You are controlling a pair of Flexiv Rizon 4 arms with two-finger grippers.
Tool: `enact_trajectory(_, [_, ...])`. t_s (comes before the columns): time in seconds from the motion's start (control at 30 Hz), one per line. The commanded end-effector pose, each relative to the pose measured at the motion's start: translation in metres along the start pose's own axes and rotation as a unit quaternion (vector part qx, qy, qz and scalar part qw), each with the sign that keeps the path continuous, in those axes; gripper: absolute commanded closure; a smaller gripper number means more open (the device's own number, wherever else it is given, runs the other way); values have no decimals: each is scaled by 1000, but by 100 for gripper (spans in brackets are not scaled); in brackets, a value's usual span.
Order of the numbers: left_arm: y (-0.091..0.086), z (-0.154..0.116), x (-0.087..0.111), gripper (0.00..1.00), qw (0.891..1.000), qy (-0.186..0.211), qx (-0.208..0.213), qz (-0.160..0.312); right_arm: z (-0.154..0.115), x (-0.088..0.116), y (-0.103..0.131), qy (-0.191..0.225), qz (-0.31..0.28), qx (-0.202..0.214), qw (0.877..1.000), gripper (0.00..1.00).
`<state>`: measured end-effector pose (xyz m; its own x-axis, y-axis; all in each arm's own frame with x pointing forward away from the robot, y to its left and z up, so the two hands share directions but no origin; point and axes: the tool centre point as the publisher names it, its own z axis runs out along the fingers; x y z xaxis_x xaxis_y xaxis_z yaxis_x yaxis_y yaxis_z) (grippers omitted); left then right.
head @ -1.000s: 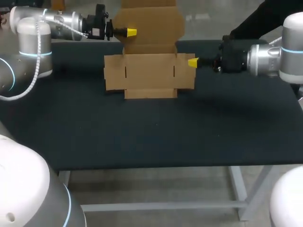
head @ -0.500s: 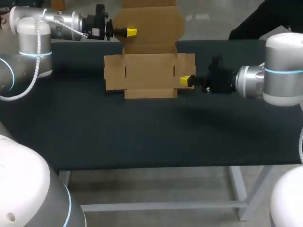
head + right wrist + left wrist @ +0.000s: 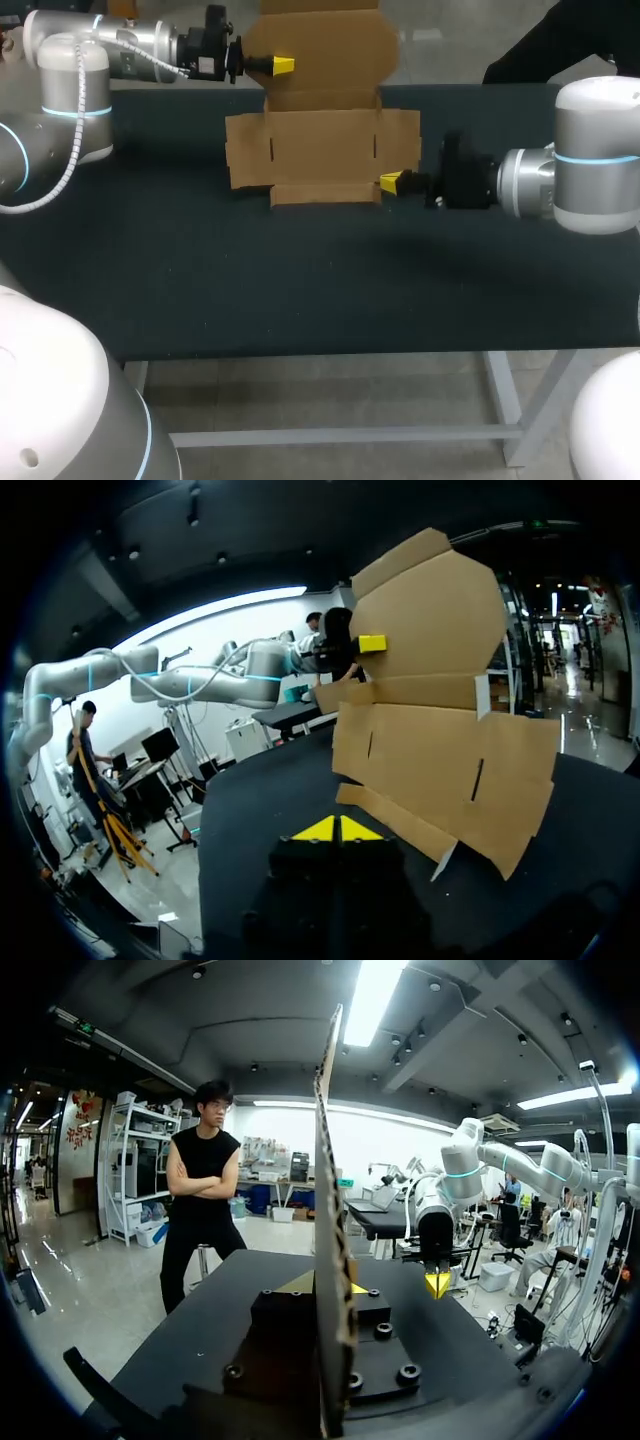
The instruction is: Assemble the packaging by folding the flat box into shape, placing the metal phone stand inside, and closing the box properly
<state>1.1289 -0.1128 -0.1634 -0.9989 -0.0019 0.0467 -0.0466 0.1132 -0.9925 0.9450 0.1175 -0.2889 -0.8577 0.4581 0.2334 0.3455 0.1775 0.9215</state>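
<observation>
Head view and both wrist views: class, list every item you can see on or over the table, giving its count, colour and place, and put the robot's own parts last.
cardboard box: one, brown, unfolded on the far middle of the table, its rear lid flap raised.
table: one, black top, bearing the box.
left arm: one, white and silver, coming in at the far left.
right arm: one, white and silver, coming in from the right.
left end effector: one, yellow tips, shut on the box's raised lid flap.
right end effector: one, yellow tips, shut and empty, low at the box's near right corner.
</observation>
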Motion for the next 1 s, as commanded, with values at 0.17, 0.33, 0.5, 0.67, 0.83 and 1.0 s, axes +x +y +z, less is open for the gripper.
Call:
enact_trajectory(0.17, [-40, 2, 46, 100, 1000, -12, -13, 9, -28, 26, -4, -6, -8, -4, 1000, 100])
enact_trajectory(0.33, [-53, 1, 65, 100, 1000, 1, -11, 3, -35, 37, -10, -1, -11, -4, 1000, 100])
enact_trajectory(0.5, [-54, 2, 81, 100, 1000, 0, -14, -15, -38, 45, -20, 7, -14, 0, 1000, 100])
enact_trajectory(0.67, [-48, 4, 95, 100, 998, -19, -19, -51, -40, 51, -29, 6, -15, 5, 1000, 100])
enact_trajectory(0.83, [-40, 6, 110, 100, 997, -28, -26, -68, -42, 59, -37, 0, -20, 9, 1000, 100])
enact_trajectory(1.0, [-29, 7, 115, 100, 992, -57, -17, -109, -41, 66, -44, -4, -23, 9, 1000, 100])
